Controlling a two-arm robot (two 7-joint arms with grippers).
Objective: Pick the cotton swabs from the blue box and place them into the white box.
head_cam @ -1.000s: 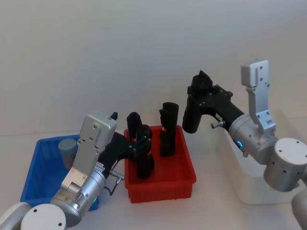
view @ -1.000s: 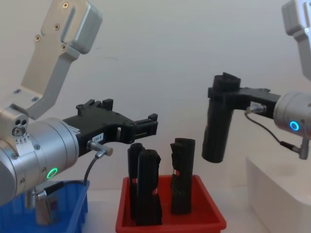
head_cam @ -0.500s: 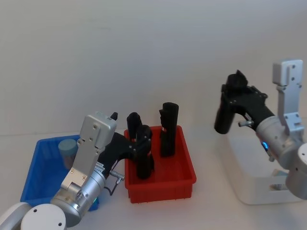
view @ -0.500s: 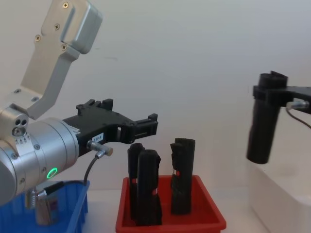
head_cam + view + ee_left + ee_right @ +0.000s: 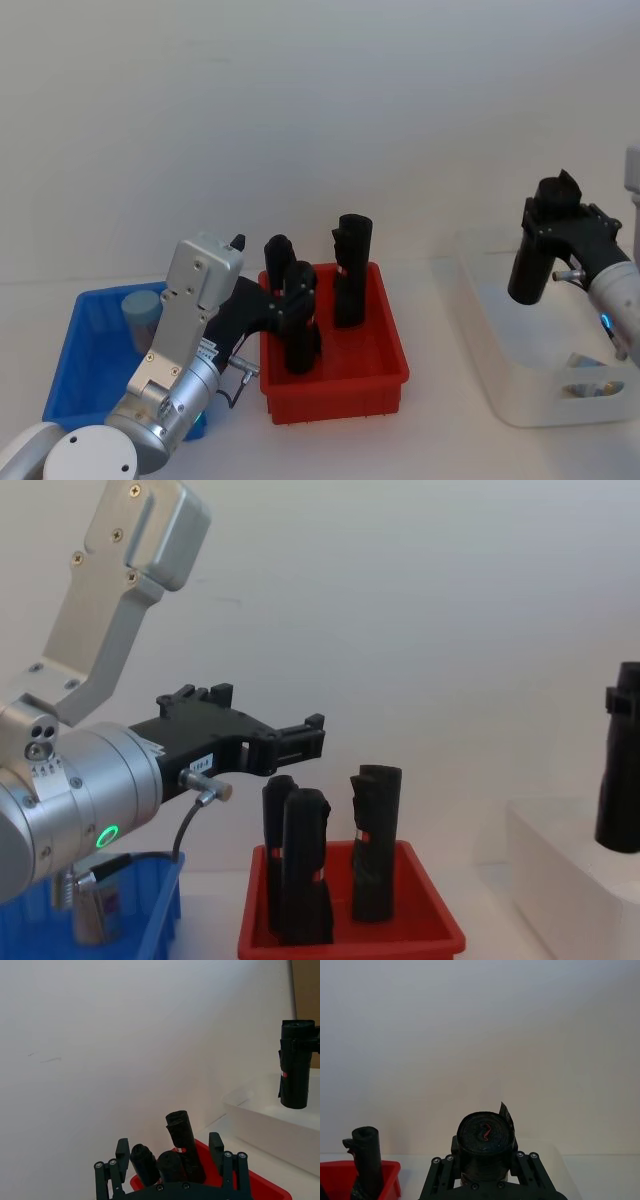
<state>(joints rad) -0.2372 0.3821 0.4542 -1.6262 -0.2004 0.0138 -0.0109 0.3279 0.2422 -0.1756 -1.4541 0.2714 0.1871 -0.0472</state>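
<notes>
Black roll (image 5: 529, 262) now over white box (image 5: 500, 345)

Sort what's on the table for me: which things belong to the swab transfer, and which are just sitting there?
Part of the job:
- cotton swab jar, in the blue box
- white box, a jar lying inside it
- left gripper, open above the table

Not part of it:
- red tray with three upright black rolls
- a fourth black roll, gripped by the right gripper over the white box
</notes>
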